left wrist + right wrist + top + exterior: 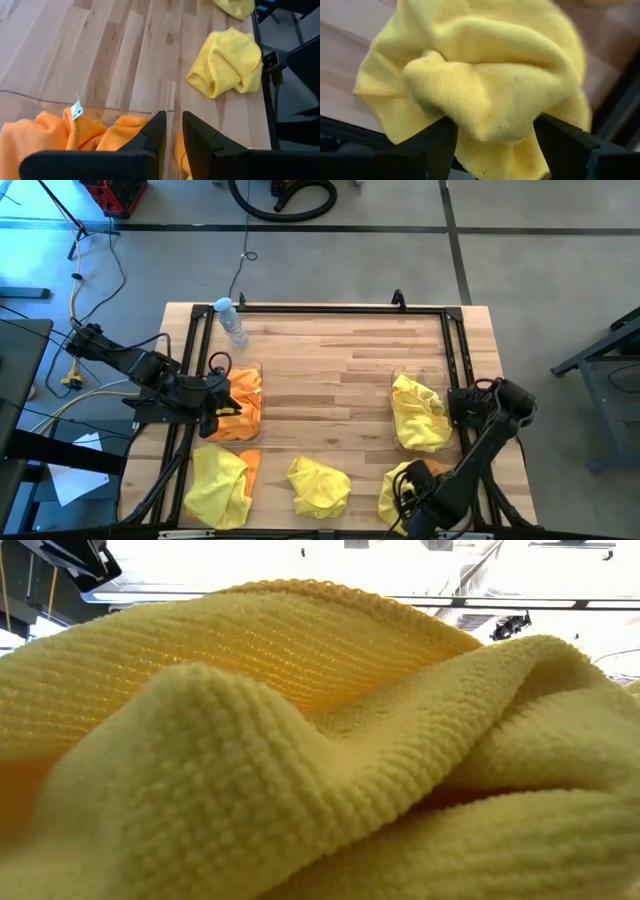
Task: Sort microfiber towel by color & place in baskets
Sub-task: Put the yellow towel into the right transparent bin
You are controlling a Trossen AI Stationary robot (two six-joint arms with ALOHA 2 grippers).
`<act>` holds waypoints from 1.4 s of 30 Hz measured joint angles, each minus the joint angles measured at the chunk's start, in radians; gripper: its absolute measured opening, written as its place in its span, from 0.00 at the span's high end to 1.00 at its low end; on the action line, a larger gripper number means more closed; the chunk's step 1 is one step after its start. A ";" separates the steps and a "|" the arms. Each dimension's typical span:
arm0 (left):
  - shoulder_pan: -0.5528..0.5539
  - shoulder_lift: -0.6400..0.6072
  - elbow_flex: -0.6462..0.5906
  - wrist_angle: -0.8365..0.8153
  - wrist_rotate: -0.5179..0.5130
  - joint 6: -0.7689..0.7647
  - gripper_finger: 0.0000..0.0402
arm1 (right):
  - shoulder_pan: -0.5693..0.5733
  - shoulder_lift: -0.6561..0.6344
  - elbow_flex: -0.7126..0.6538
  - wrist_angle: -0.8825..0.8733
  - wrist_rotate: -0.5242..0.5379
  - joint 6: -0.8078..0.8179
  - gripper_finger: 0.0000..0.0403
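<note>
A clear basket [243,402] at the left holds orange towels [45,132]. A second clear basket [420,412] at the right holds yellow towels. Three yellow towels lie crumpled along the near edge [218,485] [320,486] [400,492], the left one partly over an orange towel [251,468]. My left gripper [172,135] hovers over the left basket, its fingers all but shut with nothing between them. My right gripper [497,145] points down over the near-right yellow towel [485,75], open wide, one finger on each side of a raised fold. One yellow towel [320,740] fills the low view. My right gripper comes at the near-right yellow towel from above, pointing down. A raised fold [470,105] bulges between its two open fingers [437,142]. Whether the fingers touch the cloth I cannot tell. The towel lies slack on the table.
A clear water bottle [232,320] lies near the table's far left corner. A black frame [330,308] runs around the tabletop. Bare wood [330,380] lies between the two baskets.
</note>
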 joint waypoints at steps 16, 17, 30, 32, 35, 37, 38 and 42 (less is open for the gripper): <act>0.000 0.000 0.000 0.009 0.000 0.029 0.88 | 0.003 0.000 -0.014 0.075 -0.033 0.046 0.94; 0.001 0.000 0.000 0.009 0.000 0.029 0.88 | 0.004 0.000 0.016 0.041 -0.031 0.044 0.93; 0.001 0.000 0.000 0.007 0.000 0.029 0.88 | 0.039 -0.003 0.473 -0.339 0.586 -0.004 0.99; 0.001 0.000 0.000 0.007 0.000 0.029 0.88 | 0.034 -0.016 0.486 -0.333 0.711 -0.078 0.99; 0.001 0.000 0.000 0.008 0.000 0.029 0.88 | 0.008 -0.029 0.501 -0.335 0.858 -0.135 0.99; 0.001 0.000 0.000 0.008 0.000 0.029 0.88 | -0.017 -0.038 0.498 -0.339 0.924 -0.191 0.99; 0.001 0.000 0.001 0.009 0.000 0.029 0.88 | -0.030 -0.043 0.498 -0.338 0.948 -0.217 0.99; 0.001 0.000 0.001 0.009 0.000 0.029 0.88 | -0.089 -0.077 0.497 -0.337 0.980 -0.330 1.00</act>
